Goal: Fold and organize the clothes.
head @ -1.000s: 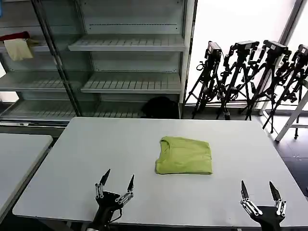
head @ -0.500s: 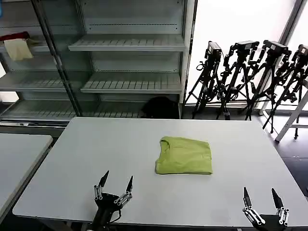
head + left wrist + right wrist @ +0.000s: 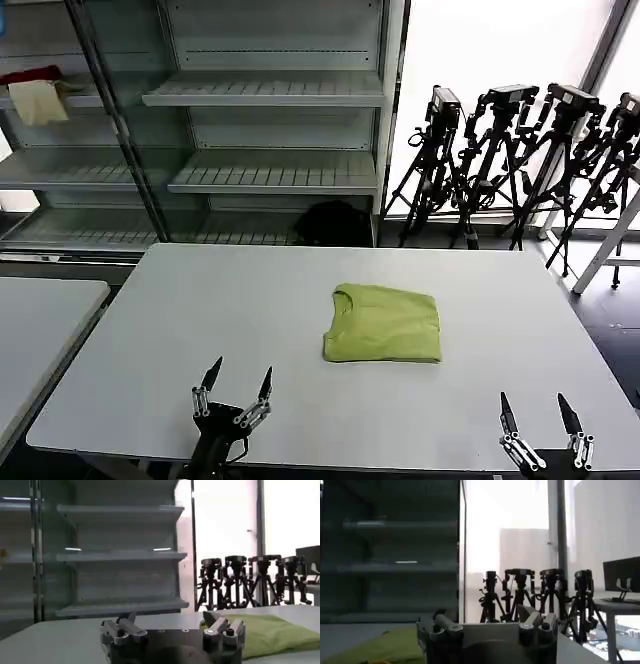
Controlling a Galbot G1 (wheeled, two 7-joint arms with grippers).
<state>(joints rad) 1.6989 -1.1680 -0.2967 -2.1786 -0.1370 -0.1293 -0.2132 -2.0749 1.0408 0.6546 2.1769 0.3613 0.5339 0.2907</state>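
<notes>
Lime-green T-shirt (image 3: 383, 323) lying folded into a compact, roughly rectangular packet on the pale grey desk (image 3: 180, 330), a little right of centre and nearer the middle than any edge. Neckline opening turned toward the robot's left side of the packet, showing as a curved seam at that end; top face plain green, smooth with a few soft creases; far-right corner slightly rounded, near edge straight, layers visible as a thin shadow line along the near side. Thin fabric, lying flat, touching nothing else. From left wrist view, same shirt (image 3: 272, 632) seen low and edge-on as a shallow green mound on the desk surface; from right wrist view, a green slope (image 3: 390, 645) close beside the claw body. Left claw (image 3: 233, 390) at near edge of desk, left of the shirt and well apart from it, fingers pointing up and away, spread wide, gripping nothing. Right claw (image 3: 539, 425) at near-right edge of desk, also well apart from the shirt, fingers likewise parted and empty. Behind the desk: metal shelving (image 3: 265, 100) with cream and red cloths (image 3: 38, 92) on an upper shelf at far left, a black bundle (image 3: 332, 222) on the floor by the shelving, a row of black tripods (image 3: 515, 160) against the bright window. Second desk (image 3: 40, 320) at left edge.
</notes>
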